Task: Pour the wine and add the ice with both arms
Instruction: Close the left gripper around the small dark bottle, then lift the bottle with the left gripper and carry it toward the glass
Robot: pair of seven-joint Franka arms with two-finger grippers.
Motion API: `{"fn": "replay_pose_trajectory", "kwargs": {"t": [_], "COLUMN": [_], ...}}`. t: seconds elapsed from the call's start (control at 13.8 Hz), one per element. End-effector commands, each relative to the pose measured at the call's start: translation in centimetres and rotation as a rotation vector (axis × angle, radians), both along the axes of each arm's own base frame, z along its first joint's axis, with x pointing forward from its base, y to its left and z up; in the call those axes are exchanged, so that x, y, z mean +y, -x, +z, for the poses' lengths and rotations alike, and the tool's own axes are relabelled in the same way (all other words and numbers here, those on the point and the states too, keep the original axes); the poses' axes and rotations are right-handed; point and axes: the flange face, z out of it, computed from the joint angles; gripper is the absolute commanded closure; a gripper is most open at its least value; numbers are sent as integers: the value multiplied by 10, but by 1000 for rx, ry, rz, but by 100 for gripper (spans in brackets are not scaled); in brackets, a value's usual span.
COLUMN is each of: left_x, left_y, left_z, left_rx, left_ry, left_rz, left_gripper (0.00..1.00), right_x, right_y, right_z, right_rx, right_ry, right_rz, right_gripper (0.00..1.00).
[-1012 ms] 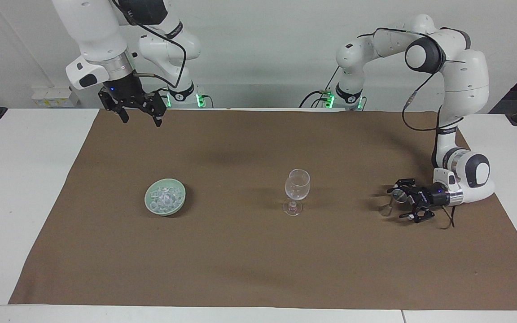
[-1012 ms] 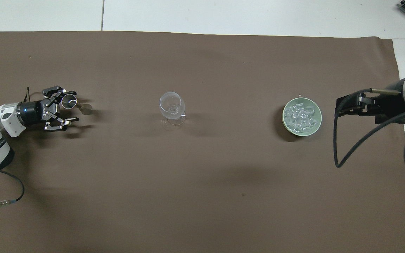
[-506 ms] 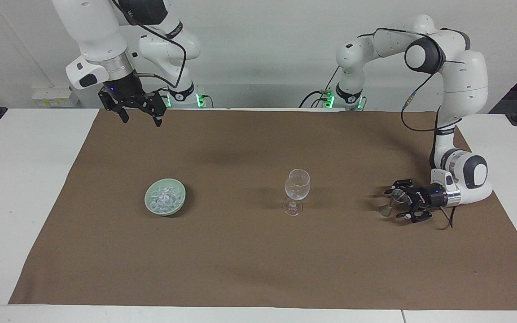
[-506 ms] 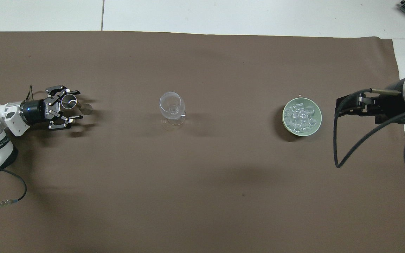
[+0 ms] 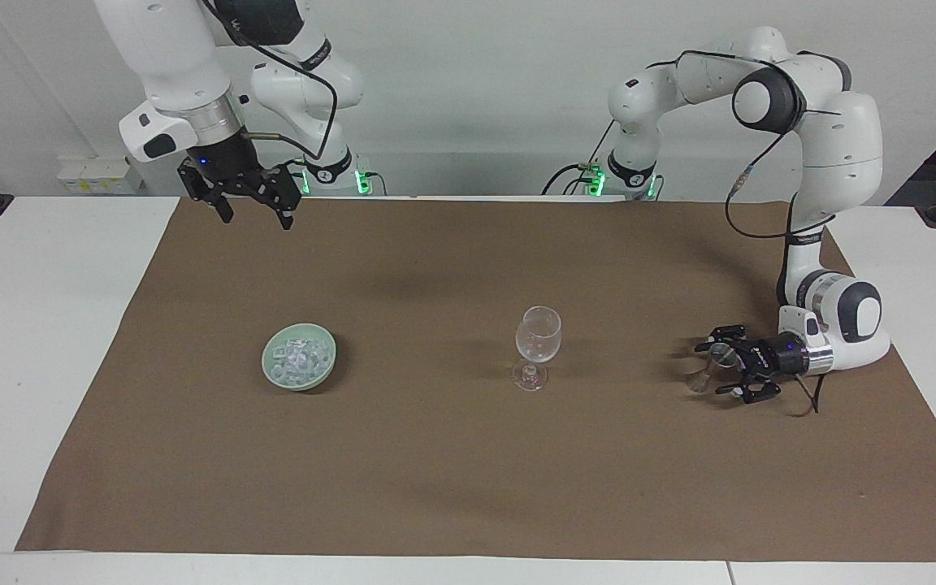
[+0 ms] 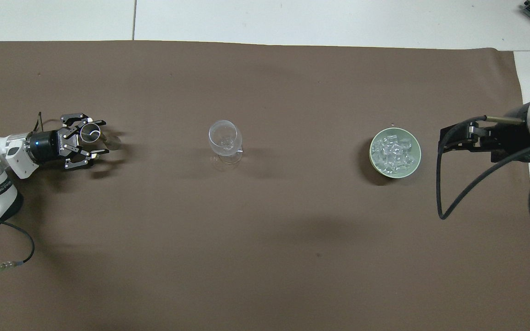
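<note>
- Two grippers: the left gripper (image 5: 720, 372) (image 6: 91, 141), low over the brown mat (image 5: 468, 455) (image 6: 265, 257) at its arm's end, is closing around a small clear glass (image 5: 710, 375) (image 6: 91, 133).
- Right gripper (image 5: 250, 207), raised over the mat's robot-side edge, spread wide.
- Ice (image 5: 299, 359) (image 6: 393, 151) fills a green bowl (image 5: 275, 375) (image 6: 414, 165) toward the right arm's end; an empty wine glass (image 5: 537, 344) (image 6: 223, 140) stands mid-mat.

The left arm's black two-fingered gripper (image 5: 725, 373) (image 6: 88, 143), low over the brown cloth at its own end of the table, now sits slightly farther from its arm's base than a second ago. The small clear glass cup (image 5: 712, 367) (image 6: 91, 132) between its fingers stays where it was.
</note>
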Motion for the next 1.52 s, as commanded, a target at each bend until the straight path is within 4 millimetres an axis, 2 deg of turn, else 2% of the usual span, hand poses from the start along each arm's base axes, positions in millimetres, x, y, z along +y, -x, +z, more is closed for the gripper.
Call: {"fn": "replay_pose_trajectory", "kwargs": {"t": [0.0,0.22,0.43,0.51,0.58,0.94,1.23,1.45], "left_x": [5,4,8,9,8,7,3,-1], "left_y": [1,1,3,3,2,2,-4,-12], "left_z": [-6,-8,-9,-9,-8,-6,6,39], "left_rx": [-17,-12,-10,-10,-12,-11,-25,-52], "left_ry": [23,24,22,23,23,24,18,4], "left_rz": [21,23,26,27,26,26,17,14], "left_gripper": [36,57,64,72,86,91,97,97], "right_x": [-3,-3,-3,-3,-3,-3,-3,-3], "right_y": [2,2,2,2,2,2,2,2], "right_z": [2,1,1,2,1,2,1,2], "right_rx": [-12,-11,-11,-12,-11,-12,-11,-12], "right_ry": [-19,-19,-19,-19,-19,-19,-19,-19], "right_rz": [10,8,8,8,8,8,8,8], "right_gripper": [0,0,0,0,0,0,0,0]}}
